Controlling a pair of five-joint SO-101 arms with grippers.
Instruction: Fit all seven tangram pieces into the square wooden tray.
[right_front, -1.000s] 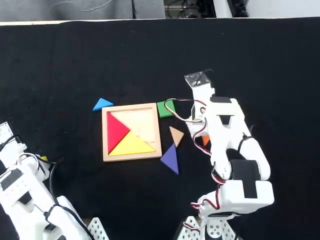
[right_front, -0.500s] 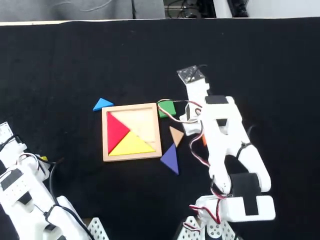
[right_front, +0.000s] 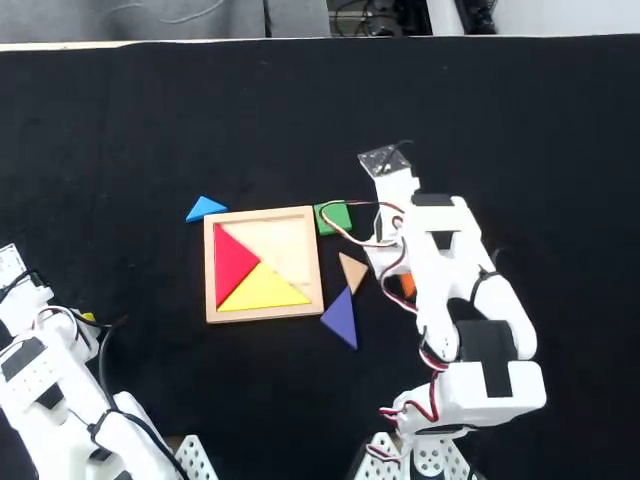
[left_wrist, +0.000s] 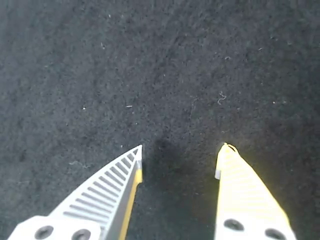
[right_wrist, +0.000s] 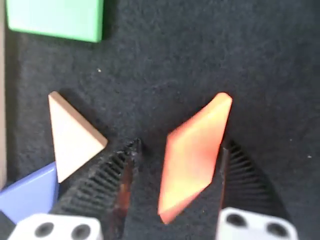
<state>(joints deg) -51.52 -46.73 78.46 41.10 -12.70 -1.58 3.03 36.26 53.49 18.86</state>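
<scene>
Black bench lies under your left jaws, which stand parted and hold nothing, well apart from the pieces, so I judge little risk on that side. The wooden tray lies loose, and any piece pushed in at a slant could shove it sideways or ride up on its rim. Farther right, your right jaws stand open astride the orange parallelogram; one jaw tip is near the tan triangle, so closing carelessly could knock that piece. The parallelogram is thin and sits skewed between the jaws, so a squeeze on its slanted edges may spin it or pop it out. I cannot tell whether either jaw touches it yet. As for looks: a small blue triangle lies just off the tray's far left corner; inside, a red triangle and a yellow triangle fill about half the square. A green square sits by the far right corner, and a purple triangle lies beside the tan one.
</scene>
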